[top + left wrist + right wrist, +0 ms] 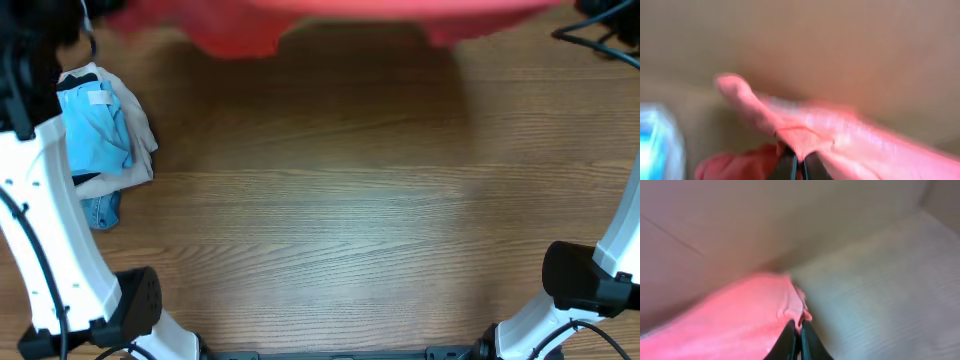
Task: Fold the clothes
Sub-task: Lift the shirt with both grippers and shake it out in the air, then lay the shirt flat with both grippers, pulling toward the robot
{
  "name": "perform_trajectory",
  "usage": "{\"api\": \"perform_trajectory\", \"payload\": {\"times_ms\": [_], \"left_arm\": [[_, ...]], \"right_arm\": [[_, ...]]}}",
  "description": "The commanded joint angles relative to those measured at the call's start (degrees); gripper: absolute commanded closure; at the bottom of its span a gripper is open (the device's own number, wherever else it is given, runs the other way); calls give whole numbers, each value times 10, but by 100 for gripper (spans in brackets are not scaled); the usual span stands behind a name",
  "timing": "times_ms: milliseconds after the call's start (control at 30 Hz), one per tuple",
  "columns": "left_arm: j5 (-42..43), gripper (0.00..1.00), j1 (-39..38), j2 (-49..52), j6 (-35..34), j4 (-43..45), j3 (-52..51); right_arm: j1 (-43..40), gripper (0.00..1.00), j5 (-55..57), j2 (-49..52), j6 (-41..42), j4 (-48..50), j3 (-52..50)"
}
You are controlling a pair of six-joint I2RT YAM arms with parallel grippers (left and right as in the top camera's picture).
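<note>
The coral-red T-shirt [330,20] hangs blurred along the top edge of the overhead view, lifted off the table; its lettering does not show. In the left wrist view my left gripper [799,161] is shut on a fold of the red T-shirt [850,137]. In the right wrist view my right gripper [799,332] is shut on an edge of the red T-shirt [730,325]. The left gripper is out of the overhead view, past its top edge.
A pile of folded garments with a light blue tee [92,125] on top, beige and denim beneath, lies at the left of the wooden table [330,210]. Arm bases stand at the lower left [120,305] and lower right [585,280]. Black cables [600,40] lie at top right.
</note>
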Motion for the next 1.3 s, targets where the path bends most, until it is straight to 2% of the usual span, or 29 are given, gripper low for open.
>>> {"api": "perform_trajectory", "payload": {"times_ms": [0,200,567,733,933,1267], "left_arm": [[5,96,-3,37,61,-81,-16],[6,96,-11,81,106,-178,-107],[31,96,-35,115,164,-211,-307],[3,96,-67,115,171,-227,-379],[-20,96,-90,92,168,-202,-483],[-72,96,-83,-23,117,-103,-684]], "right_arm": [[-2,96,64,31,-5,-41,-14],[-2,96,76,72,-5,-122,-68],[-2,96,76,75,-5,-170,-228],[-2,96,74,75,-5,-172,-298],[-24,96,74,73,0,-167,-373],[-67,96,46,23,-5,-137,-476]]}}
